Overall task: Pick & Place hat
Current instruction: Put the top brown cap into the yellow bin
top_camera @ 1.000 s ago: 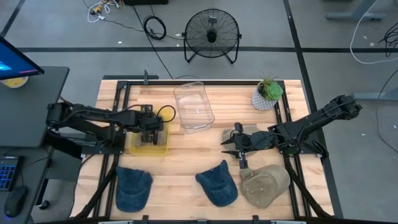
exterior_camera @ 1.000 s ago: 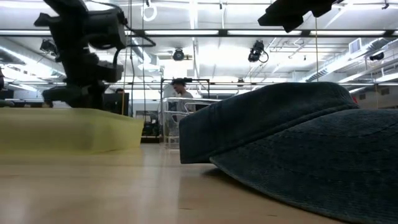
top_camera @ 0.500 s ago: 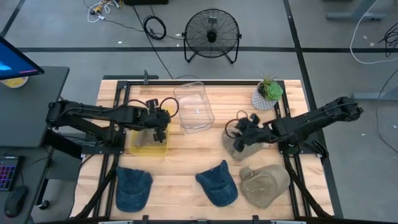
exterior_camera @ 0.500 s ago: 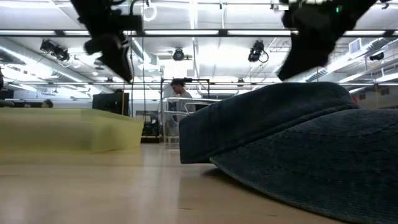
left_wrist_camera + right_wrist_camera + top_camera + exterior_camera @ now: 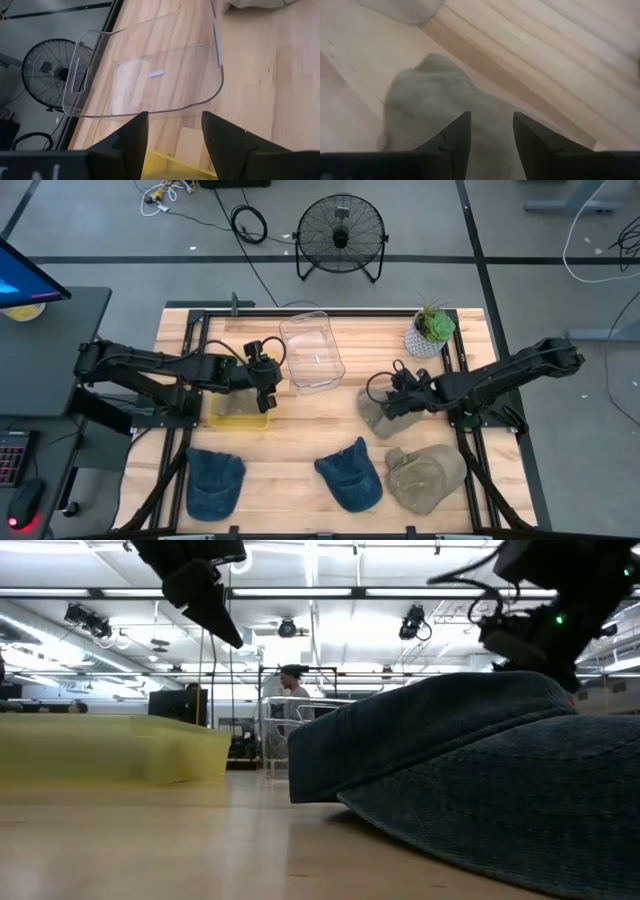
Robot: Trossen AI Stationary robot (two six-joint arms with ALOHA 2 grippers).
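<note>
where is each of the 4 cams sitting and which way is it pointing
High view: above the table, looking straight down; both arms, left gripper, right gripper.
Low view: at tabletop height, looking level past a blue hat; both arms overhead.
Left wrist view: on the left arm, facing the clear bin; own open fingers.
Right wrist view: on the right arm, facing a tan hat; own open fingers.
Shared: the clear bin shows in the high and left wrist views.

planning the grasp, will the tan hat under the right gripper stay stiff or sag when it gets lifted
The tan hat lies rumpled and uneven on the table, so it is probably soft cloth that will sag from wherever it is pinched. It looks light for its size. The right gripper hovers open over it; its brim, if stiffer, may hang lower, though the pictures cannot confirm that.
</note>
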